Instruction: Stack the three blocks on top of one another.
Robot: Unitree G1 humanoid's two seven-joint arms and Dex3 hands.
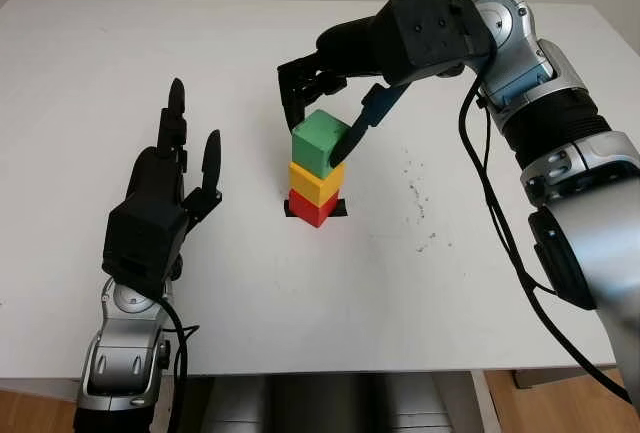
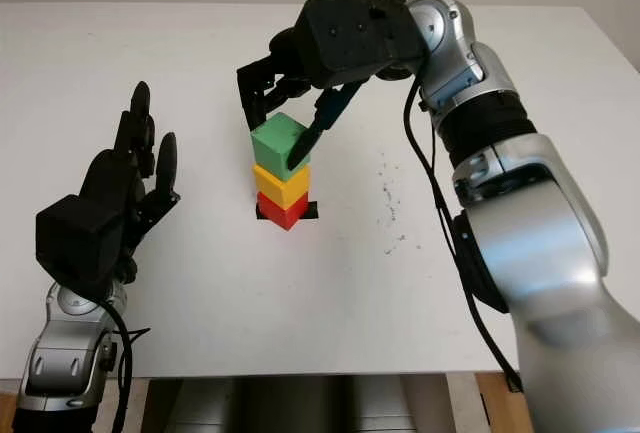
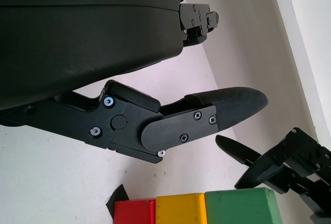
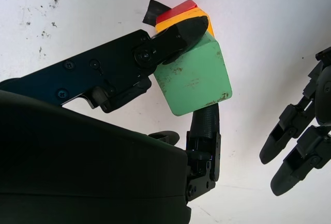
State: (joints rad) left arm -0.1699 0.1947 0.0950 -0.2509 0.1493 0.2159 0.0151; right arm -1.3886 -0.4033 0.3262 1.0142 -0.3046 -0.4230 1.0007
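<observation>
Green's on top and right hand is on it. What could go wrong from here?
1. The right hand grips the green block between its fingers; a sideways pull on release may drag it off the yellow block.
2. The green block looks roughly in line with the yellow and red block, but the stack may still tip.
3. The open left hand hovers beside the stack; a move inward might knock it.

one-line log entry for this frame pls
stack: green block on yellow block on red block | right hand: shut on green block | left hand: open, left of stack
</observation>
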